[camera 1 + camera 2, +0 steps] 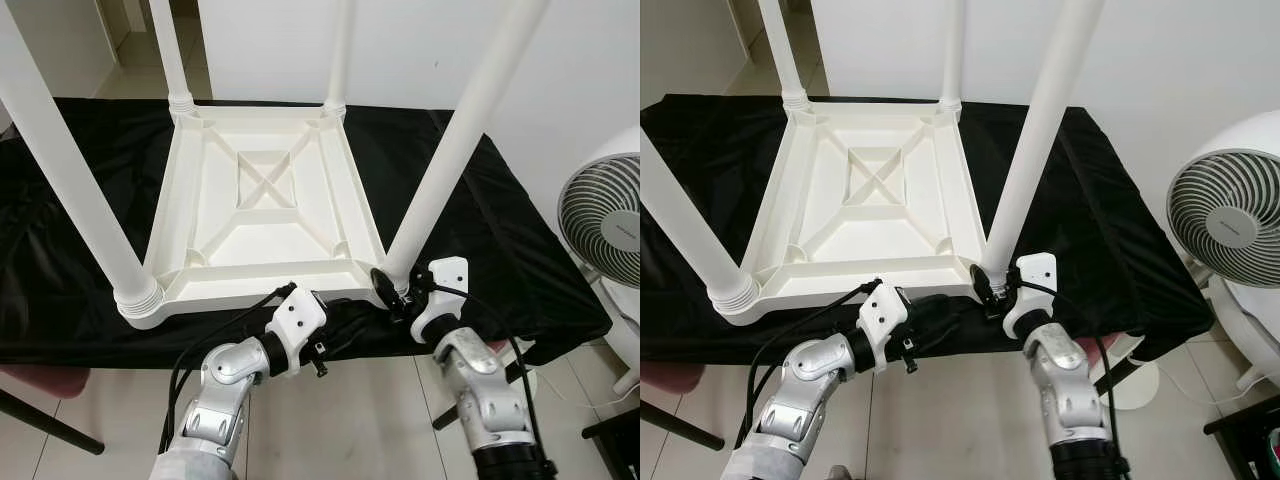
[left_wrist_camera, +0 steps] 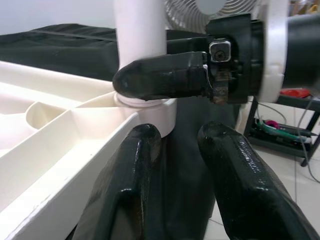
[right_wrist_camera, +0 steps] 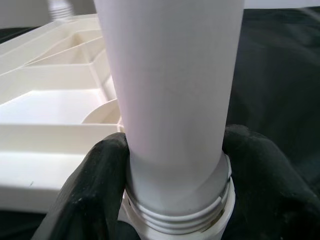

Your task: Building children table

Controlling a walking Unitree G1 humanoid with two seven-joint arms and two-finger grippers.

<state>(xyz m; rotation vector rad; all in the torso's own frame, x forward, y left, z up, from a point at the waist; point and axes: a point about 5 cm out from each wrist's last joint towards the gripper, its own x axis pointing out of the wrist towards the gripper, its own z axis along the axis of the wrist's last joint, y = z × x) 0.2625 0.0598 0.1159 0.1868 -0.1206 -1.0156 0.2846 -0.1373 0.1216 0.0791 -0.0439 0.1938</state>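
Silver forearms rise from the bottom edge of the head views. At lower centre the left gripper (image 1: 335, 318) hangs just off the table's near rim; its wrist view shows its two black fingers (image 2: 125, 185) close together with only a narrow gap and nothing between them, so it is empty and near shut. Just right of it, the right gripper (image 1: 392, 287) is clamped around the foot of the near right leg (image 1: 455, 150), one finger (image 3: 87, 195) on each side of the tube just above its threaded collar (image 3: 175, 212).

That leg belongs to the children's table (image 1: 265, 215), which lies upside down across the middle of the frame, ribbed underside up, with four round white legs standing upward from its corners. It looks like moulded plastic: probably light and stiff, but smooth, so the fingers may slip on the tube when turning it. Low on the leg, next to the collar, seems the best hold, since gripping higher would lever the thread sideways.

Under the table a black cloth (image 1: 500, 230) covers a low surface; it is wrinkled and could slide or bunch if the tabletop is pushed. Pale floor tiles (image 1: 360, 420) show below it, a white fan (image 1: 610, 220) stands at the right edge, and a white wall (image 1: 420, 50) closes the top of the frame.
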